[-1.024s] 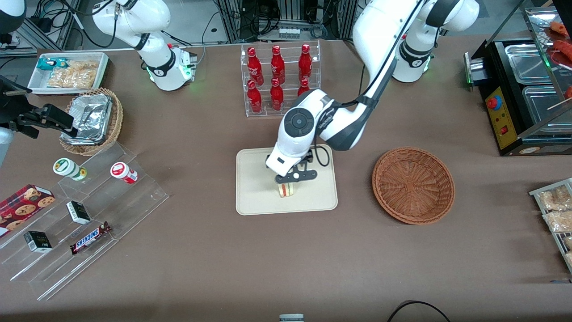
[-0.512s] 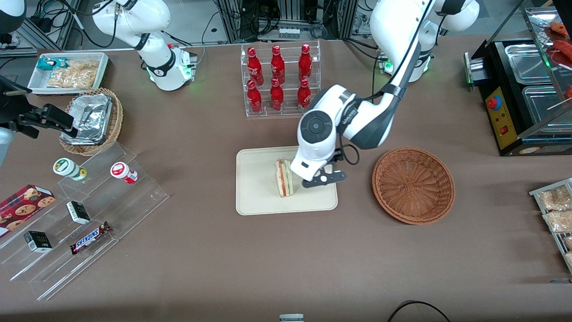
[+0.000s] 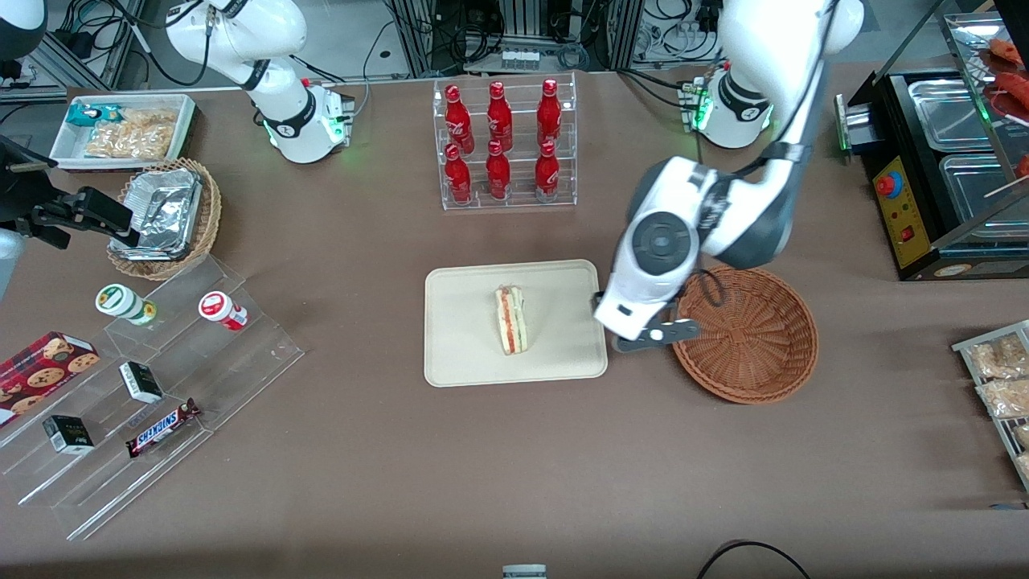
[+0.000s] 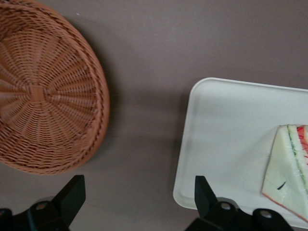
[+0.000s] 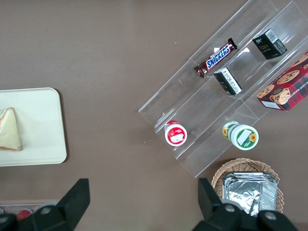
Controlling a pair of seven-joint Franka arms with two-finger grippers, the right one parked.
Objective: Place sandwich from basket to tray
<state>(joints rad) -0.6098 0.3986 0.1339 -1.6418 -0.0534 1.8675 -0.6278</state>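
The sandwich [image 3: 511, 320], a white wedge with red, green and yellow layers, stands on its edge in the middle of the beige tray [image 3: 466, 354]. It also shows in the left wrist view [image 4: 288, 168] on the tray [image 4: 221, 139] and in the right wrist view [image 5: 9, 130]. The reddish-brown basket [image 3: 744, 331] holds nothing; it shows in the left wrist view too [image 4: 43, 96]. My gripper [image 3: 643, 338] hangs above the bare table between the tray and the basket, open and holding nothing [image 4: 139, 199].
A clear rack of red bottles [image 3: 502, 145] stands farther from the front camera than the tray. Toward the parked arm's end are a clear stepped stand with snacks [image 3: 153, 386], a tan basket with a foil container [image 3: 165, 217] and a white bin [image 3: 120, 129].
My gripper stayed open, rose, and moved away toward the basket. The sandwich stays standing on the tray.
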